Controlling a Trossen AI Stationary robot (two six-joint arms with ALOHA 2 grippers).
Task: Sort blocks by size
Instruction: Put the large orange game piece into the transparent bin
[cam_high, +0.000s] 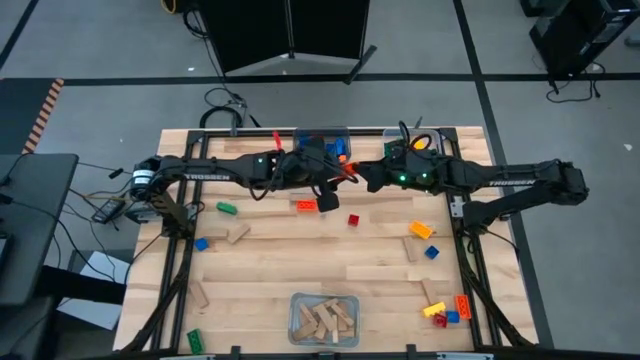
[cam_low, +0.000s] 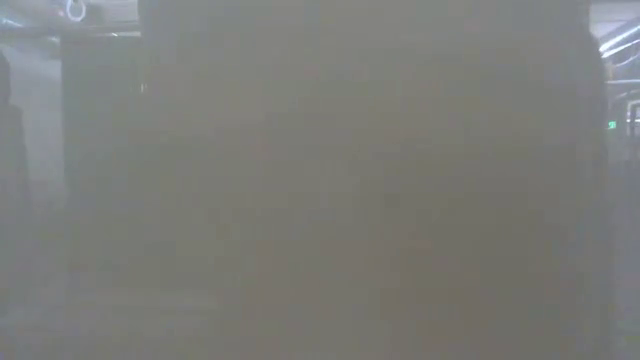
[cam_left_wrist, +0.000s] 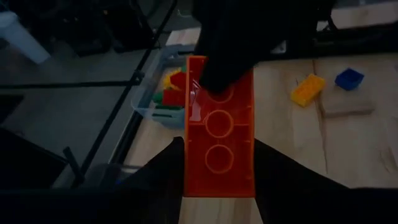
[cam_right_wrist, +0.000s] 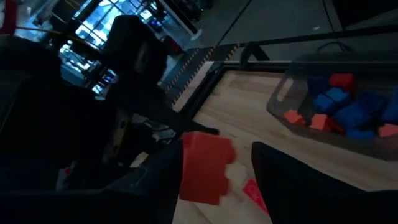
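Note:
Above the table's far middle, a long orange brick (cam_left_wrist: 219, 149) is held in the air between my two grippers, its hollow underside with round tubes facing the left wrist camera. My left gripper (cam_high: 335, 182) (cam_left_wrist: 219, 146) comes from the table's left and is shut on one end. My right gripper (cam_high: 358, 176) (cam_right_wrist: 214, 158) comes from the right and is still open around the other end, where the brick (cam_right_wrist: 206, 167) looks red. Just beyond them a clear bin (cam_high: 322, 138) (cam_right_wrist: 292, 93) holds blue, red and orange bricks. The low view shows only haze. My left gripper pinches the orange brick's two long sides (cam_left_wrist: 189, 171) between its two fingers, near the end toward the left arm. The fingers run roughly level along the brick. The brick is clear of the table. My right gripper is open around the brick's opposite end (cam_left_wrist: 202, 68), coming roughly level from the table's right. Its dark body hides that end in the left wrist view. In its own view the brick's end (cam_right_wrist: 202, 177) sits between the two fingers.
Orange bricks (cam_high: 305, 206) and a red one (cam_high: 354, 220) lie below the grippers. Loose bricks and wooden blocks lie at the left (cam_high: 227, 208) and the right (cam_high: 421, 230), with a cluster (cam_high: 445, 312) at the near right. A bin of wooden blocks (cam_high: 323, 318) stands at the near edge.

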